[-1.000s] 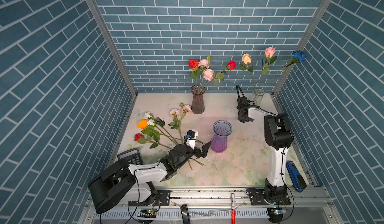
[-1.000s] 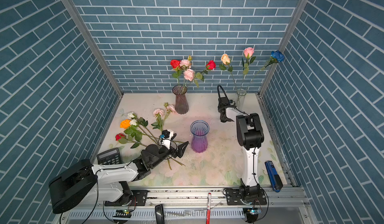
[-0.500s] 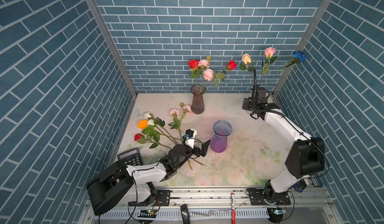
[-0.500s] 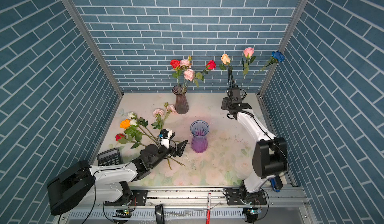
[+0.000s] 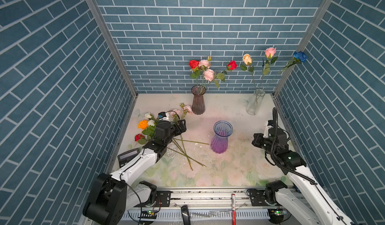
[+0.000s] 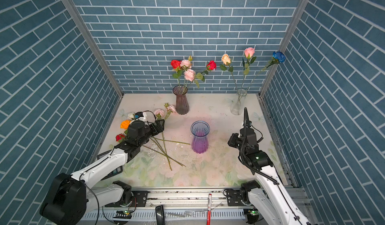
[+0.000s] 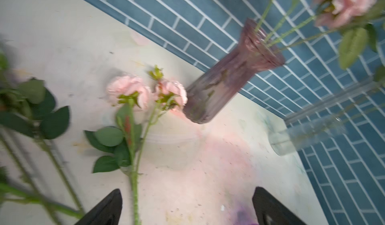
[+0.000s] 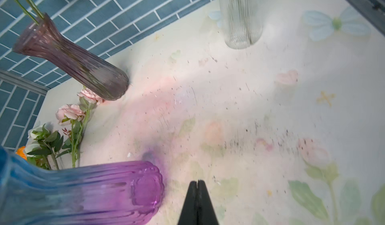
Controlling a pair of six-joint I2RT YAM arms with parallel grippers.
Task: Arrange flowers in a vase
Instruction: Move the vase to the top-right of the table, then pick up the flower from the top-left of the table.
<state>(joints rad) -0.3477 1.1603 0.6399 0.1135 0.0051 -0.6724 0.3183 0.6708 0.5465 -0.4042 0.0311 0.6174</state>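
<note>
Your left gripper (image 7: 187, 192), jaws spread, hovers over the loose flowers (image 7: 130, 89). One pink-bloomed stem runs below its fingers, not yet placed for pinching. Your right gripper (image 8: 197, 183), pressed together, hangs beside the empty purple vase (image 8: 104, 188).

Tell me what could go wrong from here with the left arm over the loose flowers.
The open left end effector hovers above one pink flower stem, but the loose stems cross, so lifting one may drag others. Its pink bloom lies close to the dark vase; a pull might nudge it.
</note>
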